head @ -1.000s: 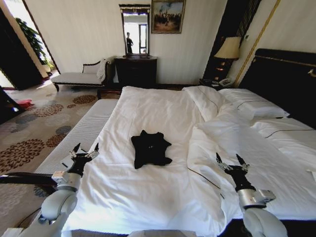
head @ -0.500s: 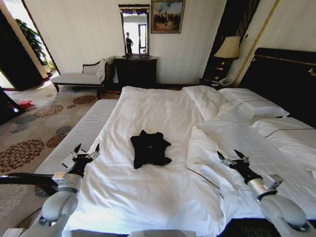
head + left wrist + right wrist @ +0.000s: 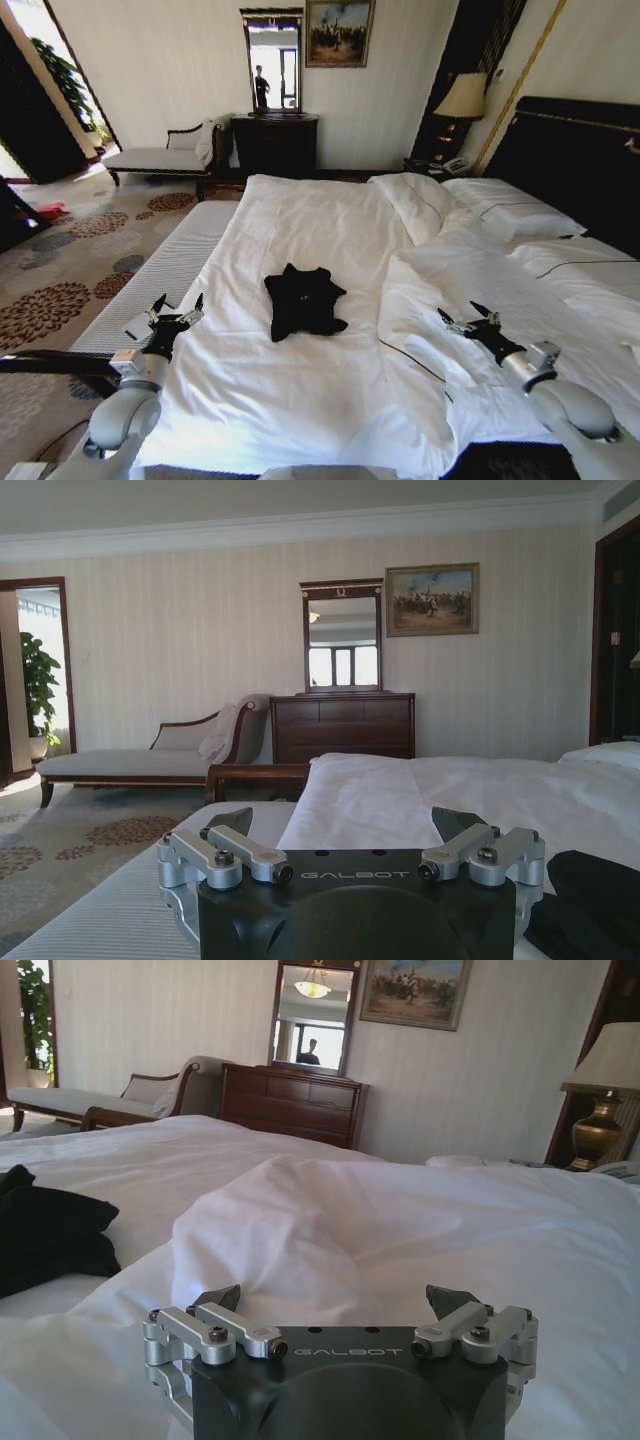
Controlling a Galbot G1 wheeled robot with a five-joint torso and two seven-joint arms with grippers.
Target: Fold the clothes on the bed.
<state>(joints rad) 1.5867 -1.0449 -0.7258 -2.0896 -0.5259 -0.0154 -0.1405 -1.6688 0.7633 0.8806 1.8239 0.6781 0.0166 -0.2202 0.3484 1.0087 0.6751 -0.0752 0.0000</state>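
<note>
A crumpled black T-shirt (image 3: pixel 304 301) lies near the middle of a large white bed (image 3: pixel 300 400). The left gripper (image 3: pixel 176 309) hovers at the bed's left edge, fingers spread wide, holding nothing. The right gripper (image 3: pixel 467 318) hovers over the bunched duvet (image 3: pixel 470 280), also wide open and empty.

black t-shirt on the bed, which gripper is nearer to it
Left. The left gripper hovers open at the bed's left edge beside the black T-shirt; the right gripper hovers open farther off, over the duvet.
</note>
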